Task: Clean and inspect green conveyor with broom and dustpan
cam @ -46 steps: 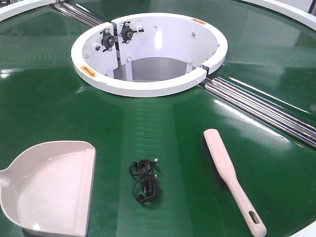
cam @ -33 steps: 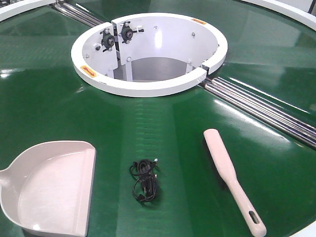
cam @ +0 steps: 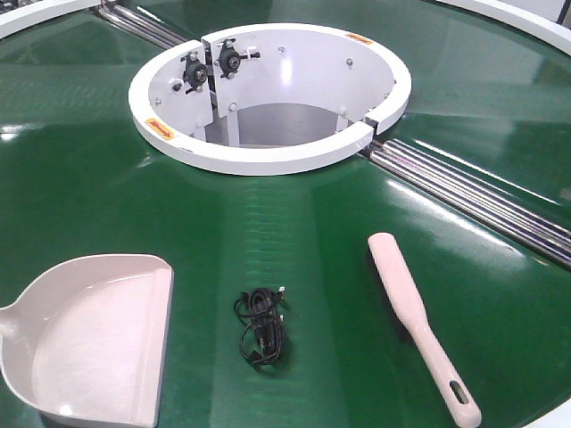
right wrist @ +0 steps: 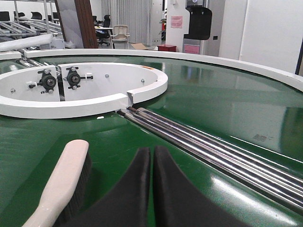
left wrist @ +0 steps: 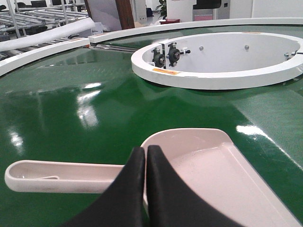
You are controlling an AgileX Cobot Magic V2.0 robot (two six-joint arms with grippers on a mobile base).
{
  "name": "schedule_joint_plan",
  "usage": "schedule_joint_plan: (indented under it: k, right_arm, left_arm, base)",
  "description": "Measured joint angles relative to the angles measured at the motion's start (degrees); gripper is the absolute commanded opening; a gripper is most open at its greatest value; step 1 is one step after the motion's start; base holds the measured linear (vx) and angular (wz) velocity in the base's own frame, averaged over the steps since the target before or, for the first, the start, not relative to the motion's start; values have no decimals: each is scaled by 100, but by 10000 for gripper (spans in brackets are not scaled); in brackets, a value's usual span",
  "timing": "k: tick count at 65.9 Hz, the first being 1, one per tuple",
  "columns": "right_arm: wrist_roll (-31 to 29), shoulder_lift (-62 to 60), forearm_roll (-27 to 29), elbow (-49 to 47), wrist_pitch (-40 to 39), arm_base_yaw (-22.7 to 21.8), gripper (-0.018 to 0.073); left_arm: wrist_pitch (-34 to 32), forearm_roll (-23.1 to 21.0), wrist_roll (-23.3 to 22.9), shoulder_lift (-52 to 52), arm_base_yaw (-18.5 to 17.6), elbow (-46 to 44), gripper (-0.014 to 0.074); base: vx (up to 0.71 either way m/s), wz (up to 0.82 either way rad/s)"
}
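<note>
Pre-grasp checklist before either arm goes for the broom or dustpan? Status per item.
1. Left gripper open for a grasp: not ok, jaws closed together, empty.
2. Right gripper open for a grasp: not ok, closed, empty.
3. Dustpan empty, flat edge toward the debris: ok.
4. Broom unobstructed on the green conveyor: ok, lying flat, slotted handle end nearest the robot.
5. Debris located: ok, black cable bundle lies between dustpan and broom, touching neither.
6. Left gripper clear of the dustpan handle: ok, held above it.
</note>
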Motion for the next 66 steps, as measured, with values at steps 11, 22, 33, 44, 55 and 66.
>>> schedule_joint_plan:
  k: [11, 22, 33, 44, 55, 66]
  right_arm:
    - [0, 0, 0, 0, 0, 0, -5]
    - [0, 0, 0, 0, -27, 0, -5]
    - [17, 0, 0, 0, -495, 0, -5]
    - [17, 0, 0, 0, -1468, 0, -5]
    - [91, -7, 0, -6, -2147, 0, -5]
    - [172, -19, 0, -652, -1706, 0, -5]
  left_arm:
    - [0, 0, 0, 0, 0, 0, -22]
    - [0, 0, 0, 0, 0, 0, -22]
    - [-6, 0, 0, 0, 0, 0, -22]
    - [-394, -383, -2, 0, 0, 0, -22]
    - [-1366, -1474, -13, 0, 0, 0, -22]
    - [-1982, -1899, -15, 0, 0, -248, -22]
  base:
    - [0, 0]
    - [0, 0]
    - [0, 0]
    - [0, 0]
    - [0, 0]
    - [0, 0]
